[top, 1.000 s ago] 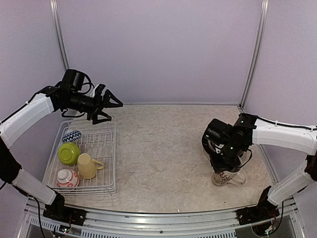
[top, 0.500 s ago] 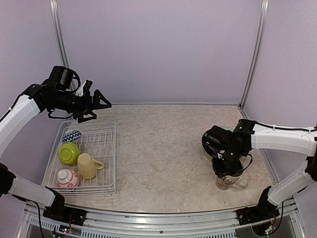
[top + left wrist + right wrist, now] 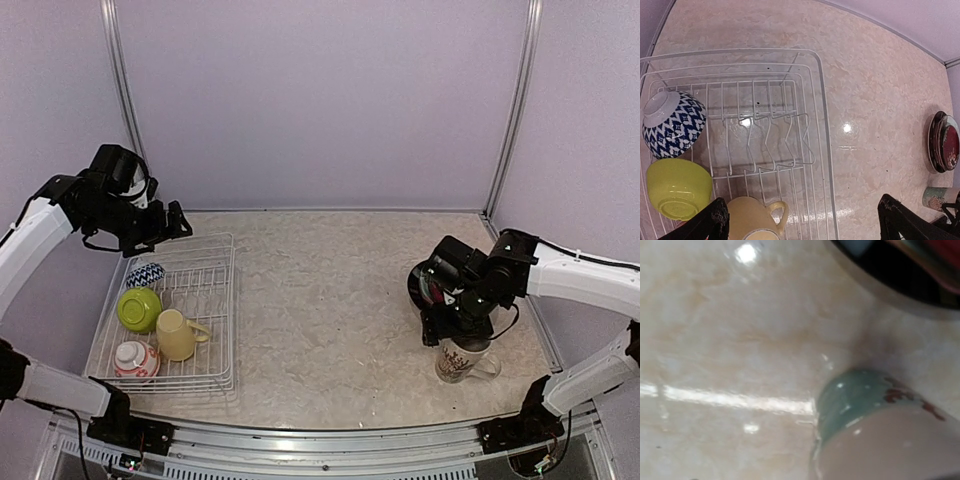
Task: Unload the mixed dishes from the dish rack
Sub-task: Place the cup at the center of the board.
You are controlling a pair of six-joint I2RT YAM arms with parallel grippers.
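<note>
Left gripper point(image 3: 172, 226): upper left of the top view, over the far end of the dish rack point(image 3: 206, 292). Jaws spread wide, nothing between them. In its wrist view only the two dark fingertips point(image 3: 715, 222) show, cut off at the bottom corners.

Rack sits at the left of the table point(image 3: 330, 290). It holds four pieces, mostly along its left side:
- blue-white bowl point(image 3: 672, 122), upside down
- lime-green bowl point(image 3: 677, 188), tipped on its side
- yellow mug point(image 3: 178, 335), lying down with its handle to the right; half cut off at the bottom edge of the wrist view
- red-white bowl point(image 3: 135, 360), nearest corner, seen from above only

The upright wire slots in the middle of the rack hold nothing.

Right gripper point(image 3: 447, 328): right of the top view, just above the cream patterned mug point(image 3: 462, 360), which stands upright on the table. Jaws are partly lost in the dark wrist body, but they are opening wide. Right wrist view is blurred, with no fingers in frame. It shows the mug's greenish band and red marks at lower right.

Stack of plates point(image 3: 944, 141): dark red on top, at the right edge of the left wrist view. It is mostly hidden behind the right arm from above. The lower plates cannot be told apart.
</note>
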